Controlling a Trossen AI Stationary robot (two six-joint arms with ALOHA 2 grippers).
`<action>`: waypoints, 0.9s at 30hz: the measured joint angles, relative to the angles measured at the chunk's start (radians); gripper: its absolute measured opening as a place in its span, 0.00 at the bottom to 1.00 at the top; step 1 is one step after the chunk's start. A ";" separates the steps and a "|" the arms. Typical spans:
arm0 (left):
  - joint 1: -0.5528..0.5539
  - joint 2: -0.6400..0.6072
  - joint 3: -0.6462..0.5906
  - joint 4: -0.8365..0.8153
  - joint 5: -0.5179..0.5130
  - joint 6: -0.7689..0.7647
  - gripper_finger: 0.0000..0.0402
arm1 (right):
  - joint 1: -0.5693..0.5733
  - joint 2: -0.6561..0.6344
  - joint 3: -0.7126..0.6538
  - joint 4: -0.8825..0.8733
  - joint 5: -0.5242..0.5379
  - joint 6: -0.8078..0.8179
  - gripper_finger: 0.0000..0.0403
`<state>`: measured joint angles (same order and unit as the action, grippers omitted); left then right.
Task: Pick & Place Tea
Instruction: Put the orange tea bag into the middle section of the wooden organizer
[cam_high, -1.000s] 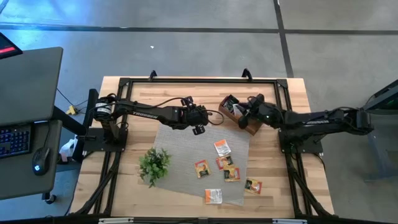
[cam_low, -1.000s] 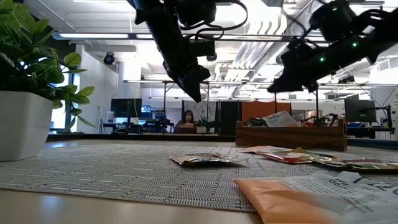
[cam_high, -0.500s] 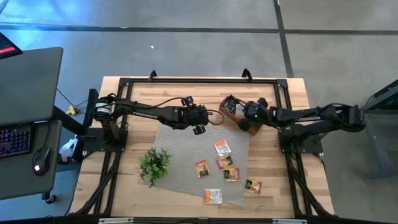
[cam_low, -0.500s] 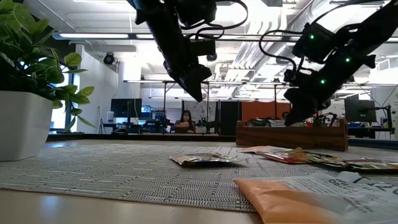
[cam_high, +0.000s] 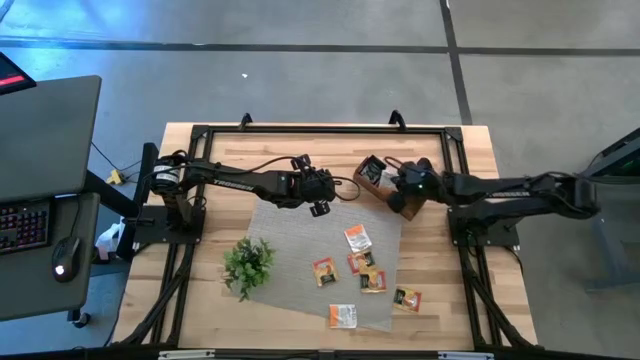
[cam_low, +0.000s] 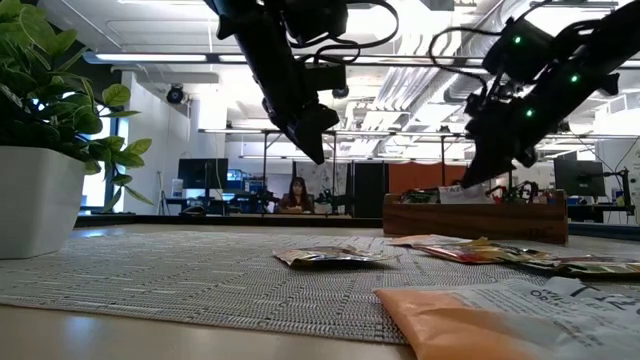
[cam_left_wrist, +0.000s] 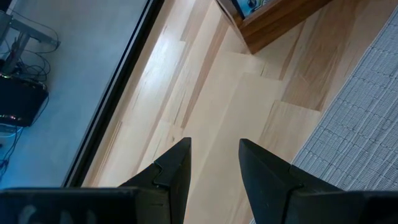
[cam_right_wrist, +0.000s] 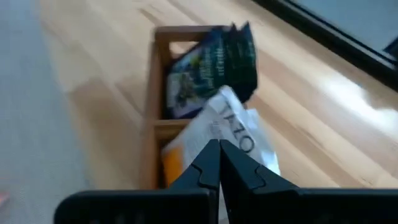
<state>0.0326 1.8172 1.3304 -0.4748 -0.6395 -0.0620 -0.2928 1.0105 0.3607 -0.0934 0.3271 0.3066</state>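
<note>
Closing fully, the fingers of the right gripper (cam_right_wrist: 219, 163) meet tip to tip above the wooden box (cam_high: 386, 186), with nothing visibly clamped between them. Directly beyond the tips, an orange-and-white sachet (cam_right_wrist: 214, 140) stands in the box's near compartment, and dark sachets (cam_right_wrist: 214, 62) fill the compartment behind it. The left gripper (cam_left_wrist: 213, 165) waits over bare wood at the mat's far edge, its fingers parted a moderate way and holding nothing.

Five loose tea sachets (cam_high: 357, 237) lie flat on the grey woven mat (cam_high: 290, 240) and a sixth on the bare wood off its right edge, well apart from the box, toward the table's front. A green plant (cam_high: 247, 264) stands at the mat's left edge.

Handling judgement: each sachet appears light, thin and flexible, with a smooth wrapper that may slip. It is likely to buckle if pinched mid-face. Take hold at an edge or corner, where a fingertip can get under the packet against the textured mat.

Limits of view: most of the print on the sachets is not legible. The low view shows the loose sachets only edge-on, and the box's interior floor is hidden behind its wall.
</note>
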 joint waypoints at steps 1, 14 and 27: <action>0.000 0.000 0.000 0.000 0.000 0.000 0.33 | 0.000 -0.014 0.000 -0.012 -0.028 0.000 0.00; 0.000 0.000 0.000 0.001 0.002 0.000 0.33 | 0.001 0.103 -0.001 -0.057 -0.105 0.011 0.00; 0.000 0.000 0.000 -0.009 0.050 -0.076 0.33 | 0.115 0.115 0.221 -0.137 -0.234 -0.090 0.00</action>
<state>0.0326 1.8175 1.3304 -0.4834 -0.5900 -0.1382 -0.1776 1.1252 0.5819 -0.2303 0.0928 0.2169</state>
